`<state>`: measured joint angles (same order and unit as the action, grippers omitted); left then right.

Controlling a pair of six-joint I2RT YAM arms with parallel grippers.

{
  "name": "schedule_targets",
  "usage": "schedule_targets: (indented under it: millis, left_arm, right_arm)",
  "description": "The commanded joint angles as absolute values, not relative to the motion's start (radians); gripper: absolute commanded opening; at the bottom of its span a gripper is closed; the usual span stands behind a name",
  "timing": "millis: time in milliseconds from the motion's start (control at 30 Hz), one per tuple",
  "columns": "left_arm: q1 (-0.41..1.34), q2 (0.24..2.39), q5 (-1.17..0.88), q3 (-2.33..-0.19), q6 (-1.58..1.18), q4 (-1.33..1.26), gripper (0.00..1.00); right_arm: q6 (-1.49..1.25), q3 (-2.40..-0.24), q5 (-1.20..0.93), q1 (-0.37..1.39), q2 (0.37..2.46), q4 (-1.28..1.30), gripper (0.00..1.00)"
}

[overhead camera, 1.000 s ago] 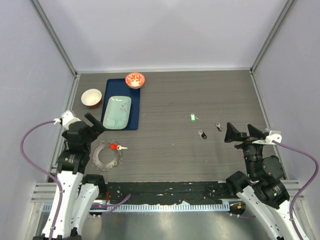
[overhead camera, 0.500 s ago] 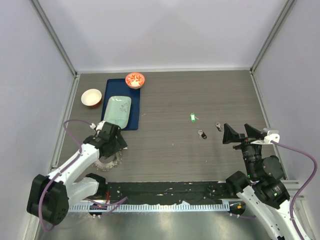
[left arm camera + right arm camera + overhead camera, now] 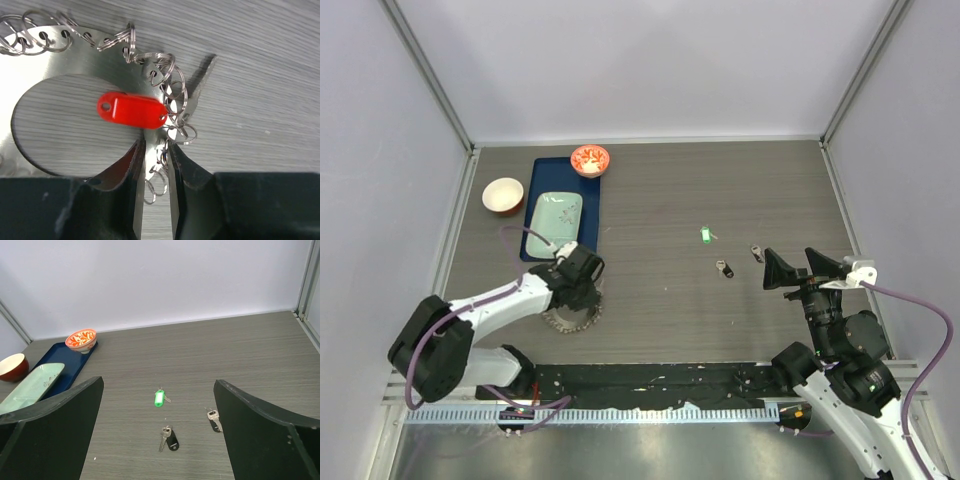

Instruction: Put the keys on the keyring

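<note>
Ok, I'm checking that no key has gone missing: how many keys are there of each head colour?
Green key: 1
Dark grey-black keys: 2
Red key: 1
Total: 4

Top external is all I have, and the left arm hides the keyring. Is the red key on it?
Observer: Looks so. In the left wrist view, one end of the red key is linked to the rim of the keyring, and its head lies across the ring's opening.
Operator: Is the left gripper holding the ring?
Observer: The left gripper has its fingers nearly together, pinching the beaded rim just below the red key.
Operator: What does the right wrist see?
Observer: The green key sits about midway between the fingers of the wide-open right gripper. The two dark keys are nearer the camera.
</note>
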<state>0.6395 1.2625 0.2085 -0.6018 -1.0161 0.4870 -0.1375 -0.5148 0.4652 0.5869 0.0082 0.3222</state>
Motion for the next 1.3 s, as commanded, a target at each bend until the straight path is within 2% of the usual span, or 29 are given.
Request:
schedule_targets:
  millis: [0, 267, 333, 467, 533, 633, 700, 867, 933, 1100, 1200, 1267]
  left_arm:
    - [0.727, 1.348, 0.147, -0.681, -1.101, 0.371, 0.26]
    - [0.758, 1.635, 0.181, -0.963, -1.097, 0.278, 0.28]
    - [0.756, 1.667, 0.210, -1.008, -1.091, 0.279, 0.36]
    - [0.756, 1.668, 0.230, -1.075, -1.052, 0.299, 0.43]
    - [0.758, 1.614, 0.273, -1.066, -1.040, 0.319, 0.52]
    - [0.756, 1.505, 0.380, -1.032, -1.006, 0.356, 0.61]
    - [0.756, 1.442, 0.443, -1.003, -0.979, 0.373, 0.62]
    - [0.755, 1.232, 0.664, -0.963, -0.910, 0.431, 0.74]
    - [0.755, 1.146, 0.704, -0.937, -0.867, 0.452, 0.84]
    - [0.755, 0.974, 0.784, -0.801, -0.824, 0.450, 0.99]
    - [0.755, 0.873, 0.770, -0.730, -0.798, 0.407, 1.00]
    - [0.755, 0.810, 0.770, -0.674, -0.778, 0.394, 1.00]
  right_arm:
    - [-0.135, -0.525, 0.460, 0.594, 0.003, 0.299, 1.00]
    - [-0.124, -0.523, 0.433, 0.594, 0.003, 0.299, 1.00]
    - [-0.123, -0.520, 0.425, 0.594, 0.003, 0.298, 1.00]
    - [-0.115, -0.520, 0.377, 0.594, 0.005, 0.298, 1.00]
    - [-0.121, -0.525, 0.330, 0.595, 0.028, 0.298, 1.00]
    - [-0.150, -0.558, 0.261, 0.594, 0.116, 0.304, 1.00]
    - [-0.181, -0.610, 0.227, 0.594, 0.188, 0.333, 1.00]
    - [-0.271, -0.733, 0.210, 0.594, 0.510, 0.477, 1.00]
    - [-0.300, -0.793, 0.184, 0.594, 0.666, 0.547, 1.00]
    - [-0.414, -0.830, 0.164, 0.594, 0.821, 0.465, 1.00]
    - [-0.400, -0.743, 0.027, 0.594, 0.801, 0.336, 1.00]
    - [-0.434, -0.710, 0.014, 0.595, 0.828, 0.273, 1.00]
